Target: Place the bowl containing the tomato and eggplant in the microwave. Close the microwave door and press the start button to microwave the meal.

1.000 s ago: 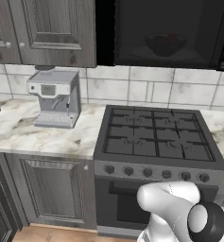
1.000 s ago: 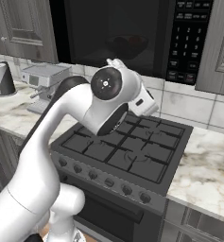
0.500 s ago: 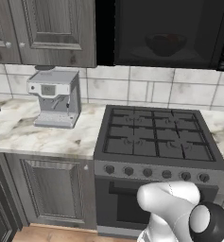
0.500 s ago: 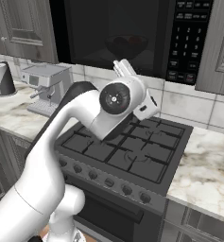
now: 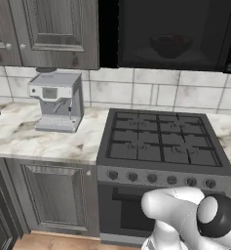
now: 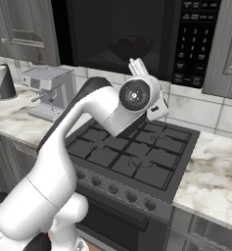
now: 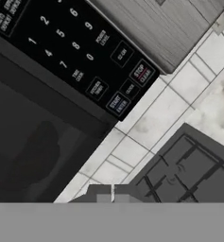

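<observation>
Looking through the microwave door, base views reveal the bowl; hand view shows the clenched gripper below the button strip.

Forearm and wrist swung rightward in the right base view, now raised before the lower right corner of the microwave door, beside the button strip. Pincer shut, tips together, empty. White hand edge now at the left base view's right side.
</observation>
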